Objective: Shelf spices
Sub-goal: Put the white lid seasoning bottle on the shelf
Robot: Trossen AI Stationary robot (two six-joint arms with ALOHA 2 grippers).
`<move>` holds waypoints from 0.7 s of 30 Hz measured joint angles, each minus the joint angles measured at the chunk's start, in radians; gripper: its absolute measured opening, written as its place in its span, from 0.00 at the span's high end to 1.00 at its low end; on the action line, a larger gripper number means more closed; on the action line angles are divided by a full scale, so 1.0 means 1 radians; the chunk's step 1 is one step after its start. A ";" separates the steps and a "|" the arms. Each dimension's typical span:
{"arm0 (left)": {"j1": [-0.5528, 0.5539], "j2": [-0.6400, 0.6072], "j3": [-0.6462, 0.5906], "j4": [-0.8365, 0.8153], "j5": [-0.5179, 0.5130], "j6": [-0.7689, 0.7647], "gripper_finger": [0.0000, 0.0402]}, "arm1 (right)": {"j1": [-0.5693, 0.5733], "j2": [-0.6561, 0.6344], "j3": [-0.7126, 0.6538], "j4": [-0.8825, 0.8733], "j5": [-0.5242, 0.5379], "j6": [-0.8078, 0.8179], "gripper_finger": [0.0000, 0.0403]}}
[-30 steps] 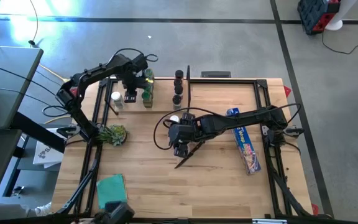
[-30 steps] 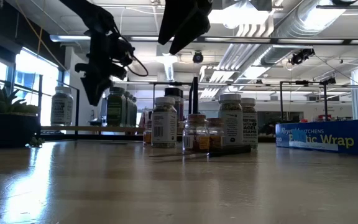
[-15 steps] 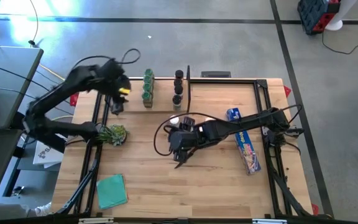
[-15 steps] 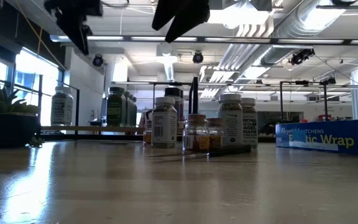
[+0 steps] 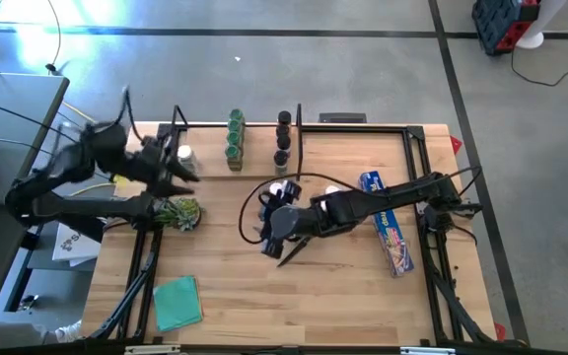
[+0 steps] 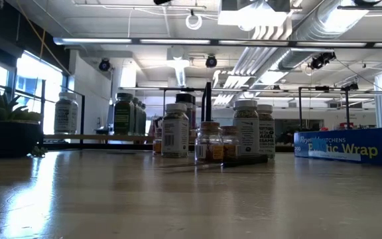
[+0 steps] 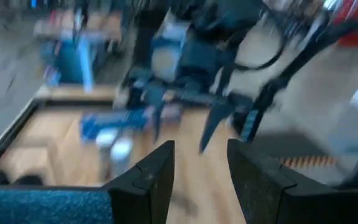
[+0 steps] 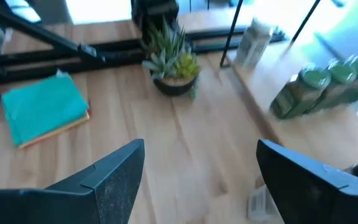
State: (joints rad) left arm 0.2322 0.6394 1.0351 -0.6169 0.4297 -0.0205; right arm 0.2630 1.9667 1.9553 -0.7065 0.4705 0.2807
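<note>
Four green-capped spices [image 5: 235, 139] and several black-capped ones [image 5: 283, 137] stand in rows on the shelf [image 8: 321, 126] at the table's far side. A white-capped jar [image 5: 183, 157] stands at the shelf's left end. More jars [image 6: 211, 139] stand on the tabletop in front of the shelf. My left gripper [image 5: 187, 176] hangs open over the table's left edge, pointing toward the right, with nothing between its fingers [image 7: 201, 168]. My right gripper [image 5: 272, 237] hovers wide open above the table's middle, holding nothing [image 8: 201, 180]. Neither gripper shows in the low view.
A small potted plant [image 5: 178, 211] stands near the left edge, below my left gripper. A teal cloth [image 5: 176, 301] lies at the near left. A long blue wrap box [image 5: 389, 225] lies to the right. A dark knife [image 5: 296, 251] lies under my right gripper.
My left gripper has drawn back from the green-capped jars on the shelf toward the table's left edge and up, tipping from pointing down to nearly level. My right gripper has risen a little and tipped up. Both have gone up out of the low view.
</note>
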 joint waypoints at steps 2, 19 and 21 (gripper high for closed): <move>-0.066 -0.047 -0.130 0.180 -0.081 -0.063 0.64 | 0.000 -0.001 -0.001 0.049 0.033 -0.050 0.24; -0.581 0.018 -0.397 0.591 -0.398 0.061 0.64 | -0.063 0.061 -0.014 0.237 -0.026 -0.181 0.24; -0.612 0.016 -0.383 0.511 -0.425 0.110 0.64 | -0.045 0.091 -0.014 0.223 -0.027 -0.164 0.24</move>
State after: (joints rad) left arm -0.3798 0.6553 0.6520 -0.1060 0.0046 0.0896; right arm 0.2176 2.0575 1.9415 -0.4830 0.4432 0.1166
